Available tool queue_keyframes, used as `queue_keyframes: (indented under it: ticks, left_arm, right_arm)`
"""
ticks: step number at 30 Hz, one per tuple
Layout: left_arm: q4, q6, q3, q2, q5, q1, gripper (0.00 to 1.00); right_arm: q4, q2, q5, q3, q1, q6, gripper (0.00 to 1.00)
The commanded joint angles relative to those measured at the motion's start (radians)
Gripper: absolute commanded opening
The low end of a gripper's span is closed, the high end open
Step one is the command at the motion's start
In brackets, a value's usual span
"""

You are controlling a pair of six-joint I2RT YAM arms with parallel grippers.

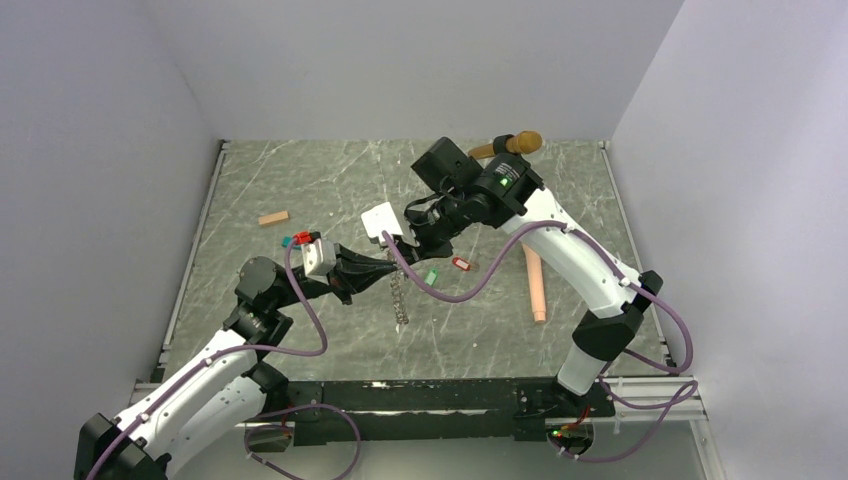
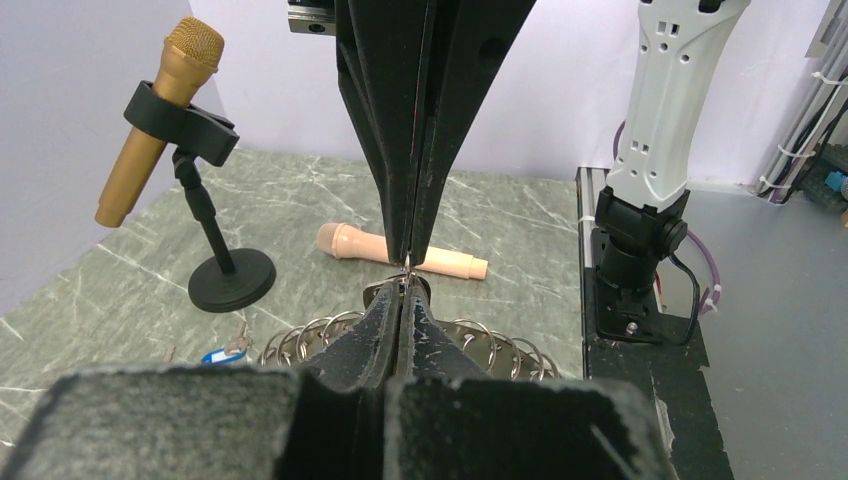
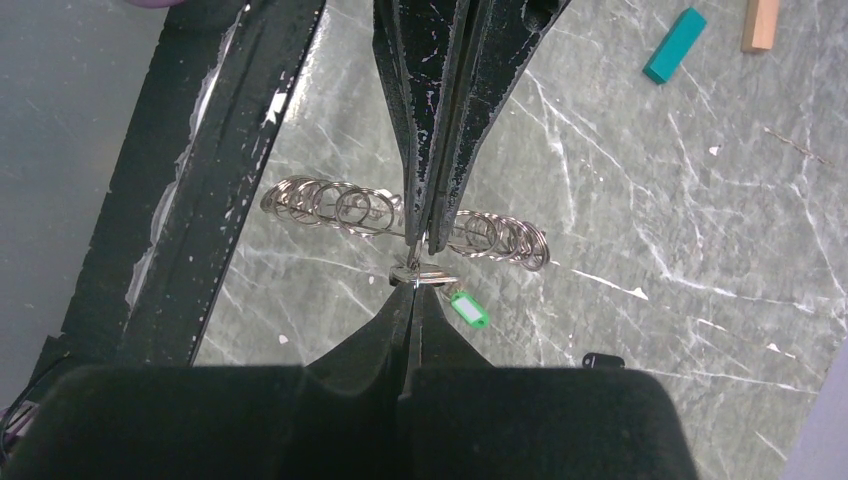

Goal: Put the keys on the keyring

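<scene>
Top view: left hand [image 1: 388, 268] clenched on the keyring [image 1: 401, 298], which hangs from its tips toward the worktop [image 1: 300, 330]. The right hand [image 1: 408, 243] meets it tip to tip.

Left wrist: keyring [image 2: 320, 335] coils spread either side of the shut left hand; blue-tagged key [image 2: 215, 355] lies left.

Right wrist: right hand [image 3: 412, 288] is clenched on a small ring, right against the keyring [image 3: 335, 205].
</scene>
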Motion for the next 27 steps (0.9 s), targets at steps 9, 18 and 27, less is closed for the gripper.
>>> queue_keyframes:
  ticks: [9,18,27]
  left_arm:
    - [-0.001,0.044,0.014,-0.026,-0.027,0.004,0.0]
    - [-0.018,0.053,0.017,-0.032,-0.031,0.005,0.0]
    - [0.005,0.039,0.013,-0.035,-0.023,0.003,0.0]
  right_arm:
    - [0.002,-0.01,-0.015,0.058,-0.005,0.016,0.0]
    - [-0.013,-0.009,-0.029,0.056,-0.006,0.004,0.0]
    - [-0.003,-0.005,-0.022,0.037,-0.009,0.009,0.0]
